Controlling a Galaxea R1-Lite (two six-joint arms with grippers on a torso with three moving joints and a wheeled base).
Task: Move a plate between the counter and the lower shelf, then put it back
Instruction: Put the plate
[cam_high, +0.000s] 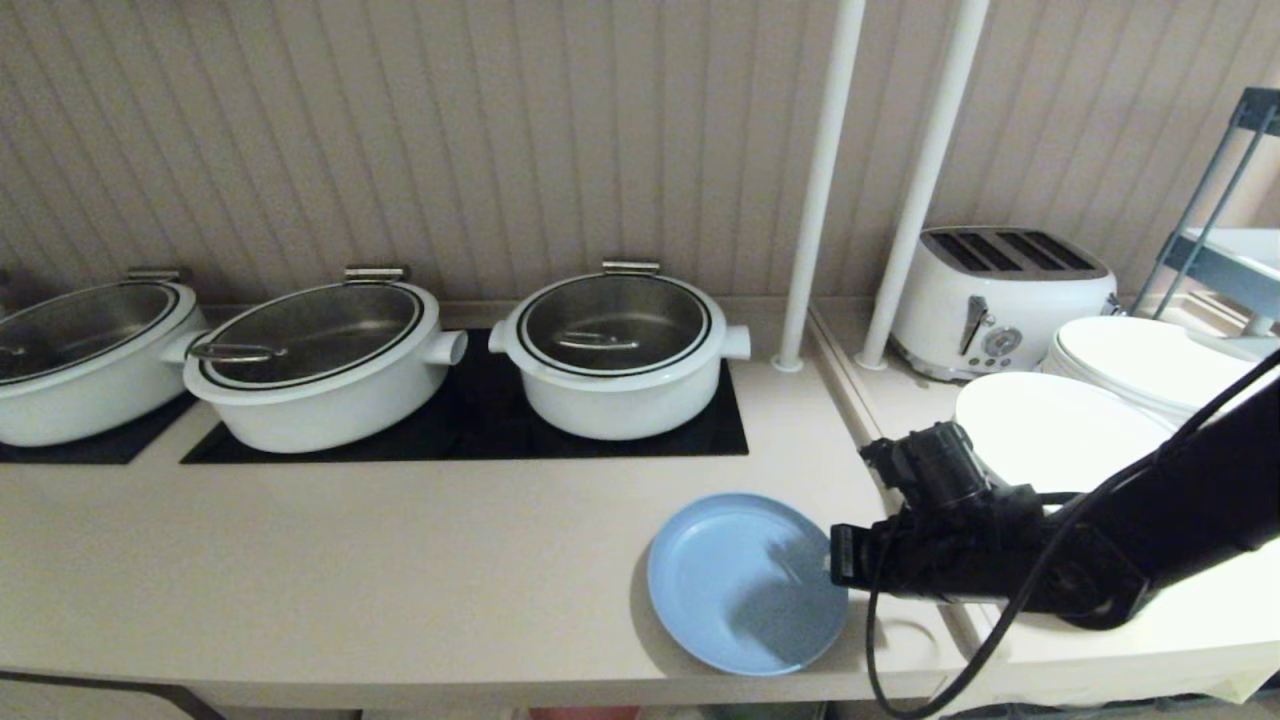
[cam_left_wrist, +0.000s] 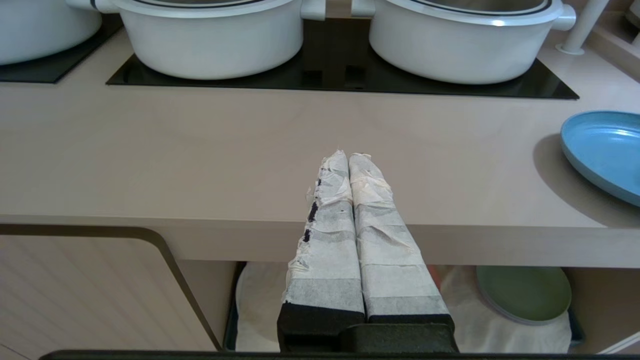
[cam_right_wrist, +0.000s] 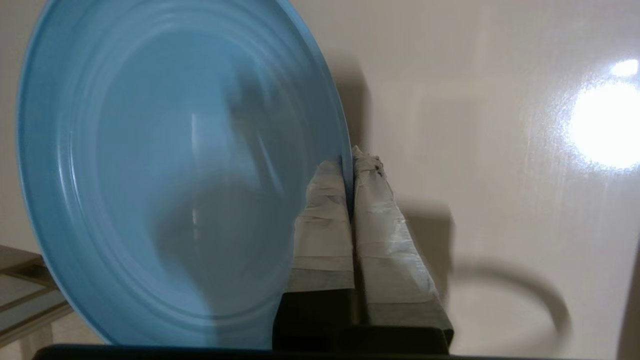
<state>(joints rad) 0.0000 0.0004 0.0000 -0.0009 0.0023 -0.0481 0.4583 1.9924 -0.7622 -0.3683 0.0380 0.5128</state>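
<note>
beige counter (cam_high: 350, 560), blue plate (cam_high: 740, 585) rim between right gripper's fingers

The head view looks down at the long glossy beige table (cam_high: 350, 560); both wrist views (the right very close) share its light blue round plate (cam_right_wrist: 165, 175).

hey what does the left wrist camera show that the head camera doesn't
Only the left wrist view shows the left gripper, fingers shut and empty in front of the counter edge, plus the lower shelf with its white cloth and a green plate. Only the head view shows the right gripper at the plate's rim, the toaster and the white plate stacks. Both show the plate on the counter and the white pots.
</note>
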